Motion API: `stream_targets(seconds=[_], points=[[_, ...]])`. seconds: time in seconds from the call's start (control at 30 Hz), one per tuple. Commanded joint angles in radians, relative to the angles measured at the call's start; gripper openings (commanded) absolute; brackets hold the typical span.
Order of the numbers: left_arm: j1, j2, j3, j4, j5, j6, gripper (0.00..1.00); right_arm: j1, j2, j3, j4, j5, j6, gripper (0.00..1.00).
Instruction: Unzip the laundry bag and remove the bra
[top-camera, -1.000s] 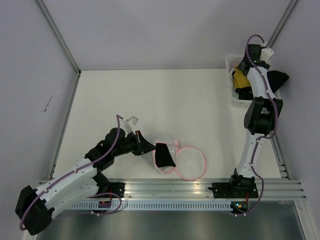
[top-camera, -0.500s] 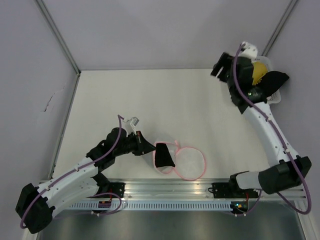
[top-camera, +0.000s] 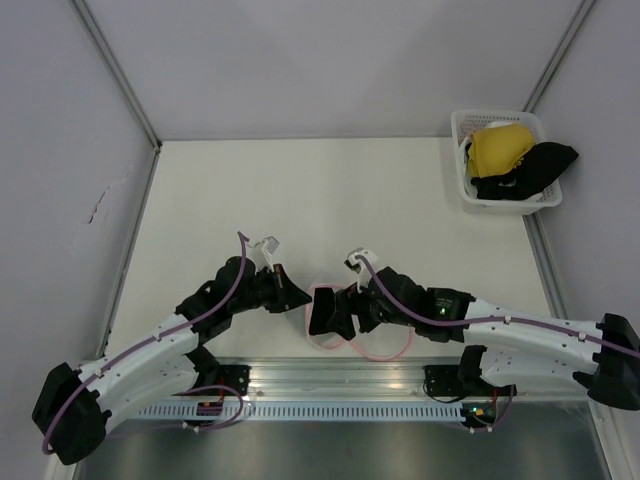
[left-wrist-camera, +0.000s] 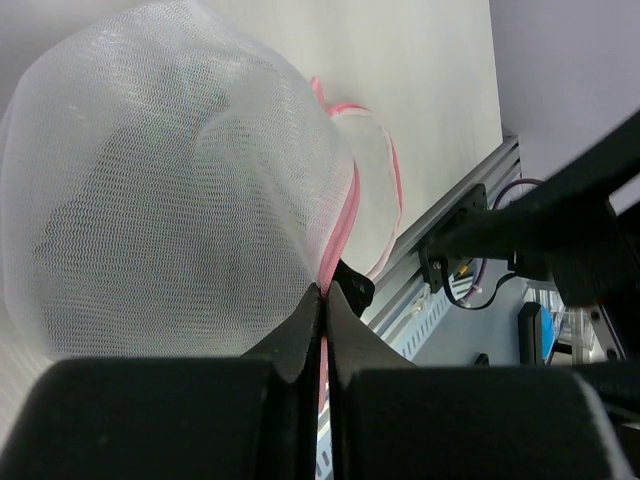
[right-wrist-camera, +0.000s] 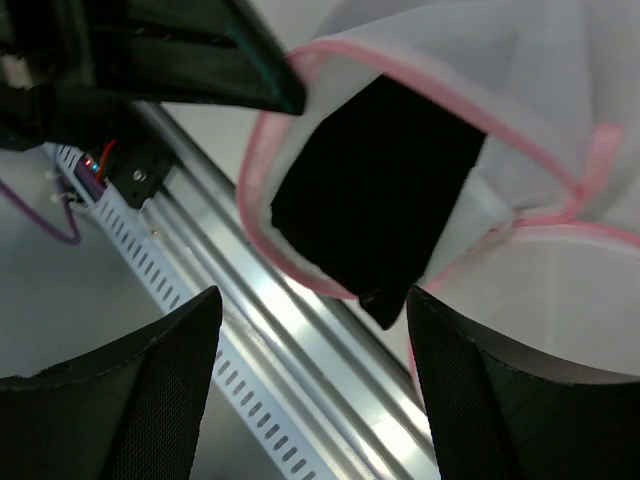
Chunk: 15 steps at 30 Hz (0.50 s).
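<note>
Risks, L to R. Left gripper (left-wrist-camera: 322, 298) is pressed together on a thin pinch of the laundry bag (left-wrist-camera: 170, 180) at its pink trim (left-wrist-camera: 342, 230), just left of centre in the top view. The grip on the mesh is small, so a tug from the other side could slip it out & the mouth would flop shut. Right gripper (right-wrist-camera: 312, 300) hangs spread wide, holding nothing, over the bag mouth, where a black piece (top-camera: 326, 314) sits inside. If it closes too deep it may catch mesh w/ the piece & drag the whole bag toward the rail (top-camera: 400, 378) at frame bottom. The 2 grippers are near each other, so there's a bump risk if either swings in. Bra (top-camera: 500, 150) is still in the bag: it's the black piece inside the mouth, so removal isn't done yet.

Pose. Left arm runs from lower left up to centre, elbow bent, wrist aimed right. Right arm lies low from lower right across to centre, stretched long, wrist aimed left at the bag.
</note>
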<state>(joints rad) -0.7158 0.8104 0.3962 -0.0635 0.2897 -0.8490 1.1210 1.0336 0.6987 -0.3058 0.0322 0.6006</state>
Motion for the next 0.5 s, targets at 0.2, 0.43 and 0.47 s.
stream_targets(seconds=[0.2,0.43,0.47], points=[[-0.002,0.000,-0.013,0.057,-0.001,-0.042,0.02,0.138,0.147,0.054,-0.002,0.116,0.050,0.79],[-0.002,-0.010,-0.013,0.057,0.000,-0.042,0.02,0.177,0.290,0.136,-0.047,0.230,0.018,0.79],[-0.002,-0.010,-0.011,0.056,-0.001,-0.042,0.02,0.178,0.302,0.136,-0.046,0.238,0.016,0.78]])
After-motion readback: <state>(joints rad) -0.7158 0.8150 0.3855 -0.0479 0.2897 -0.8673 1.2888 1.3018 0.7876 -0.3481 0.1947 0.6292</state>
